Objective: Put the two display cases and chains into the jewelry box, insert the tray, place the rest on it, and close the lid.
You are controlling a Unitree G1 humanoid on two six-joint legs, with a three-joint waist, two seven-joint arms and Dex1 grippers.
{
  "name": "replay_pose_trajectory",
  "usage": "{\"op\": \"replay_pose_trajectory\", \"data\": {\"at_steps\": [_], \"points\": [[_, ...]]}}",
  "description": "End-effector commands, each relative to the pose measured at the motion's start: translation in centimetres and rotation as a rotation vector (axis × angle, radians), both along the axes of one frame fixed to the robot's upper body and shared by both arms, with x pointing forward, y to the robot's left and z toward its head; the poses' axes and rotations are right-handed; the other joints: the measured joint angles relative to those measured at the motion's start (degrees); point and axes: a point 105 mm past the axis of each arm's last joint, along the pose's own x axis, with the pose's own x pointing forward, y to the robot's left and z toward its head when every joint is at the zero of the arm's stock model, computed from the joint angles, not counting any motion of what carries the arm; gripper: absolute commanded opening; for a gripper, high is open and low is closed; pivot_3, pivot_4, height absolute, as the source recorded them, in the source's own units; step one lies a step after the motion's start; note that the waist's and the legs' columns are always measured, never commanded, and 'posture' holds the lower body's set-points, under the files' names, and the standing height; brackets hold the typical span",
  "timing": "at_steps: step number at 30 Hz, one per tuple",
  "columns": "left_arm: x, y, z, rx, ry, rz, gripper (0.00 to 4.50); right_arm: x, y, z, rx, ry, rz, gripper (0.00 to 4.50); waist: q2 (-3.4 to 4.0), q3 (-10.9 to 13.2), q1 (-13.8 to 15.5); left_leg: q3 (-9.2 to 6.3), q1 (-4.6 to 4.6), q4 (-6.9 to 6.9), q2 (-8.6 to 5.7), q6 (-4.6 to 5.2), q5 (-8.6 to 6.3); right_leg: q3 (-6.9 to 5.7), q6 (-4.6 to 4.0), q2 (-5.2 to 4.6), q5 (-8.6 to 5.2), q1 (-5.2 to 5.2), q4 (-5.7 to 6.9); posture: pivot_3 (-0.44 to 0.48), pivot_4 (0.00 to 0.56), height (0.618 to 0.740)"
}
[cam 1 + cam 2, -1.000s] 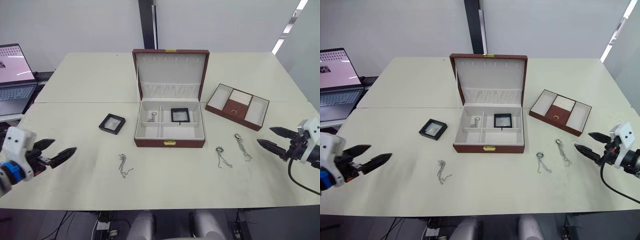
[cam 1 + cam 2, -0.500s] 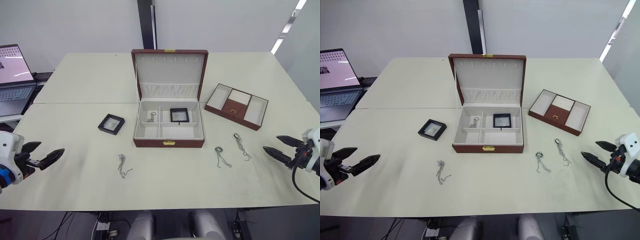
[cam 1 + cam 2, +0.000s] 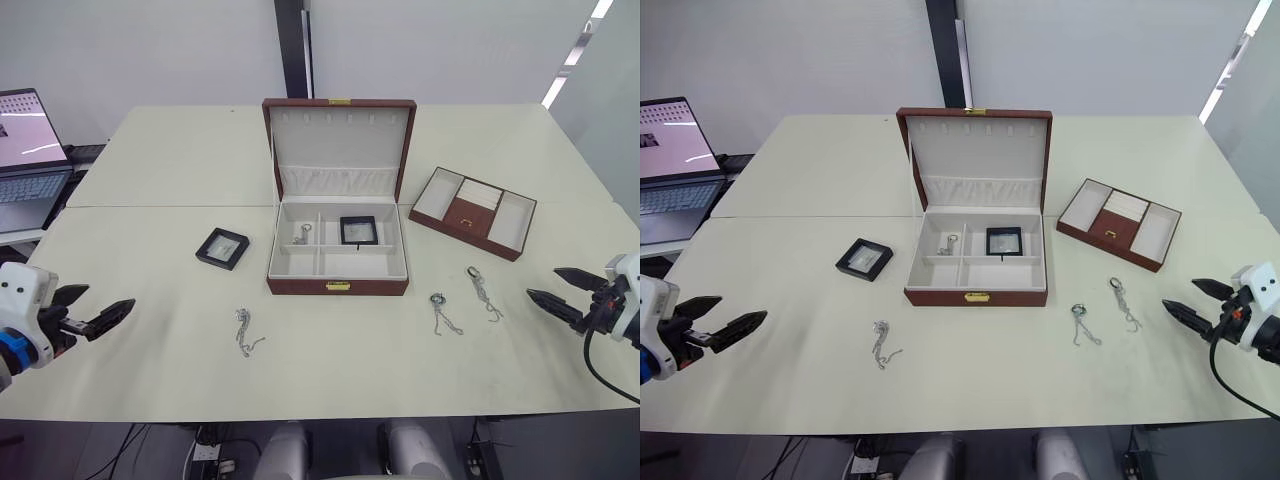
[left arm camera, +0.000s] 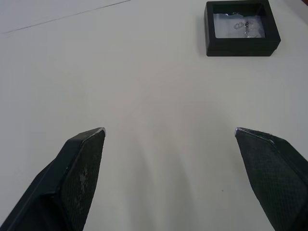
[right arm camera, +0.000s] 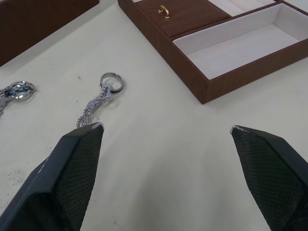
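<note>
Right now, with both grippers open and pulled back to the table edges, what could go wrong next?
The loose chains and lie thin and flat on the table; the right gripper may pinch past one or drag it.

One display case sits outside the jewelry box; the left gripper could push it instead of lifting.

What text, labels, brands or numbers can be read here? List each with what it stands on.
None can be read.
Laptop screen: shows content, too small and blurred to read.
Display case on the table: small marks under its clear centre, not legible as text.
Jewelry box, lid and tray: plain, gold fittings without lettering.
</note>
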Motion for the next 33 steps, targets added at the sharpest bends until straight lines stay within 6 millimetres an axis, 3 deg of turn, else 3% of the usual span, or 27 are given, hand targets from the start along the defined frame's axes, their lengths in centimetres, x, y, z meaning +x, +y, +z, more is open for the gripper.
{"op": "replay_pose_trajectory", "data": {"at_steps": [1, 4, 12, 17, 22, 29, 33], "points": [[0.3, -0.4, 0.7, 0.052, -0.002, -0.049, 4.46, 0.3, 0.2, 1.6, 0.017, -0.064, 0.008, 4.5, 0.0, 0.0, 0.0, -0.01, 0.0, -0.01, 0.0, 0.0, 0.0, -0.01, 0.0, 0.0, 0.0, 0.0, 0.0, 0.0, 0.15, 0.74], [0.6, -0.8, 1.0, 0.051, -0.005, -0.071, 4.46, 0.3, 0.9, 1.9, 0.034, -0.078, 0.033, 4.5, 0.0, 0.0, 0.01, -0.01, 0.0, -0.02, 0.0, 0.0, 0.0, -0.01, 0.0, 0.0, 0.0, 0.0, 0.0, 0.0, 0.15, 0.74], [0.4, -2.8, 0.0, 0.113, 0.122, -0.246, 4.46, -0.4, 6.9, 3.9, 0.067, -0.104, 0.255, 4.5, 0.0, 0.0, -0.01, 0.0, 0.03, -0.19, 0.01, -0.02, 0.01, 0.0, -0.01, 0.0, 0.0, -0.05, 0.0, 0.0, 0.15, 0.74], [1.2, -3.7, 0.4, 0.16, 0.151, -0.343, 4.46, -1.5, 10.8, 4.7, 0.088, -0.103, 0.397, 4.5, 0.0, 0.0, 0.04, -0.05, 0.03, -0.33, 0.08, -0.03, 0.02, -0.07, -0.11, 0.03, -0.06, -0.09, -0.01, 0.0, 0.15, 0.74], [3.5, -5.2, 0.6, 0.238, 0.15, -0.46, 4.46, -2.8, 15.2, 5.4, 0.101, -0.117, 0.553, 4.5, 0.0, 0.0, 0.19, -0.04, 0.02, -0.35, 0.05, -0.03, 0.02, -0.09, -0.11, 0.04, -0.06, -0.12, -0.01, 0.0, 0.15, 0.74], [7.2, -6.7, 0.8, 0.341, 0.174, -0.601, 4.46, -3.9, 18.8, 6.2, 0.103, -0.153, 0.663, 4.5, -0.07, 0.0, 0.1, -0.05, -0.07, -0.33, 0.0, -0.03, 0.03, -0.11, -0.11, 0.08, -0.06, -0.25, 0.06, 0.0, 0.15, 0.74], [9.2, -7.8, 1.3, 0.371, 0.178, -0.678, 4.46, -4.5, 19.9, 6.2, 0.103, -0.162, 0.674, 4.5, -0.08, 0.0, 0.1, -0.07, -0.18, -0.29, -0.02, -0.03, 0.04, -0.13, -0.11, 0.09, -0.06, -0.34, 0.12, 0.0, 0.15, 0.74]]}}
